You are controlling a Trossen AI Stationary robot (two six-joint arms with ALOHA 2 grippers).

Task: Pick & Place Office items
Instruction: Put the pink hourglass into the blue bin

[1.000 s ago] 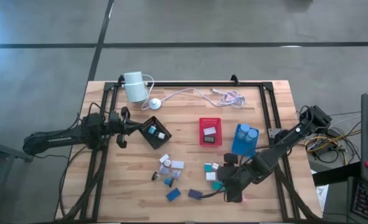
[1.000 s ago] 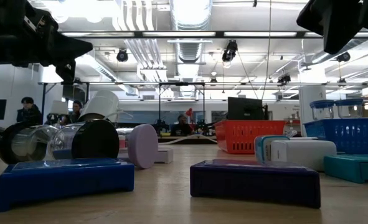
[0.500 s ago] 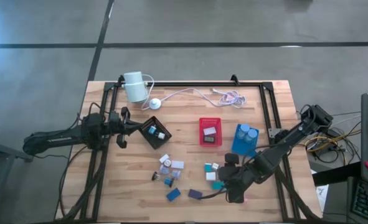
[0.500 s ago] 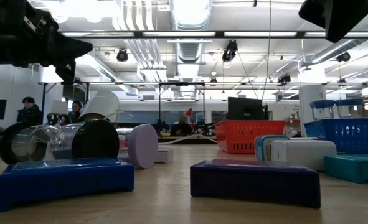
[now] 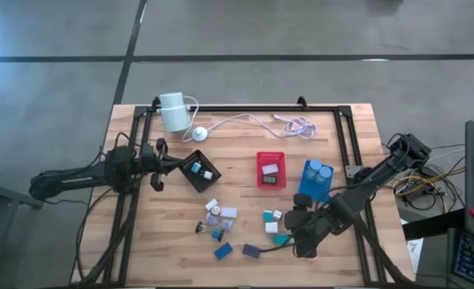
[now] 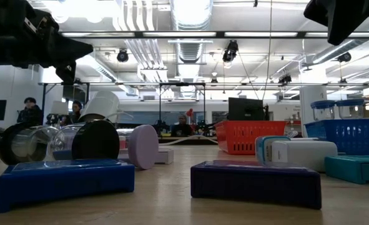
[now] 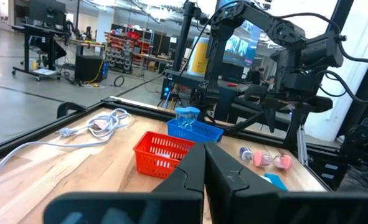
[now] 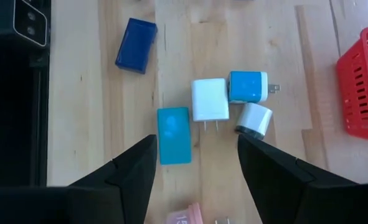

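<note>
The teal block, judged light, rigid and smooth, is framed between the parted, empty fingers of the right gripper for a long-side grasp.

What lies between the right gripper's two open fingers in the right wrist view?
Between the right gripper's fingers lie a teal block and a white charger, on bare table.

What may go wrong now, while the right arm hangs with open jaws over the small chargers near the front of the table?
1. The white charger, blue charger and teal block lie very close together; the right gripper, coming down, may push a neighbour or pinch two at once.
2. The pink item lies under the gripper and could be knocked.
3. The left gripper, shut, waits by the black tray, so no help from there.
</note>
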